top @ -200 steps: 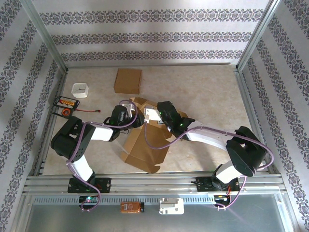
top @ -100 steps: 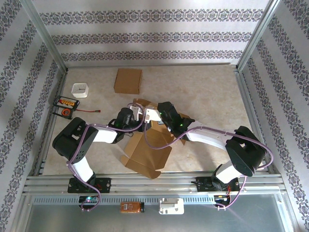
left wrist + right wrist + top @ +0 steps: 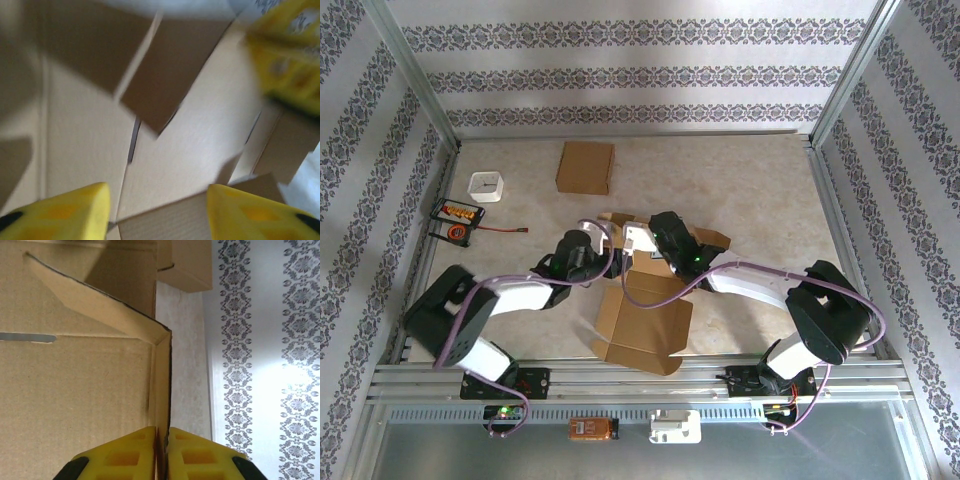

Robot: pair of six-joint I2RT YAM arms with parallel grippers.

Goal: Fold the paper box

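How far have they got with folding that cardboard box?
Roughly midway, I'd guess. Done: the paper box has a corner creased upward. In hand: the right end effector pinches a wall's edge; the left end effector is open, nothing between its fingers. Left: flaps lie spread out, and the box is not closed.

**A:** home or lab? That wallpaper (image 3: 640,75) threw me lol

**B:** lab rig for sure. The wallpaper's just panels in a metal frame (image 3: 408,70), plus a left arm (image 3: 515,297) and right arm (image 3: 760,283) bolted to a rail (image 3: 640,378) at the bench (image 3: 740,180) edge.
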